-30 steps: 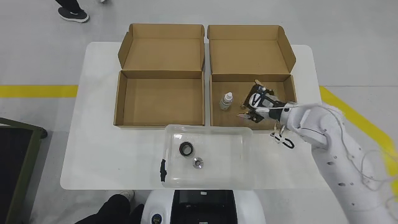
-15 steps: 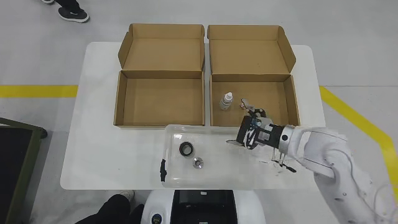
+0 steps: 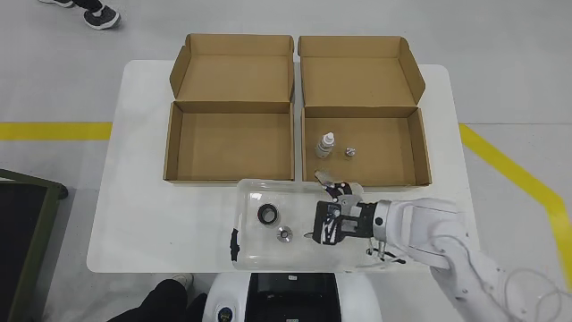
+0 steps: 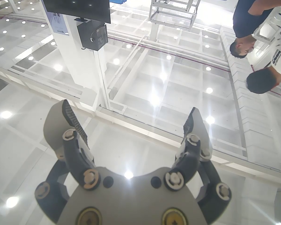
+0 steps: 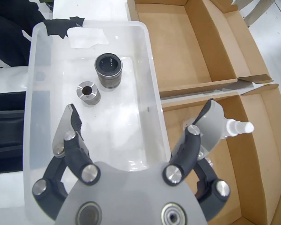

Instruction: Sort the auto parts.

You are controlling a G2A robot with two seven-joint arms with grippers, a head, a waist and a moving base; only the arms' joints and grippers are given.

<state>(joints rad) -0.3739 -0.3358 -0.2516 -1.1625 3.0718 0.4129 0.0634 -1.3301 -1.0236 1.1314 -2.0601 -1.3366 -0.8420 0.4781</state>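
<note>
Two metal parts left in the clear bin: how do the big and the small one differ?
The large bearing is wider and taller than the small bushing. The bearing has a dark end ring and a wide bore; the bushing is bright silver with a narrow bore. The bushing's top face is shiny; the bearing's looks dark. Both are cylinders standing upright, bore up, apart from each other, in the clear bin.

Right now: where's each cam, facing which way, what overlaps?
Top view: above the arms, looking down at table, cardboard boxes, clear bin; right gripper open over the bin.
Left wrist view: on left wrist, facing the ceiling; left gripper open.
Right wrist view: on right wrist, looking down into the bin past its gripper.
Shared: top and right wrist views show bin, bearing, bushing.
</note>
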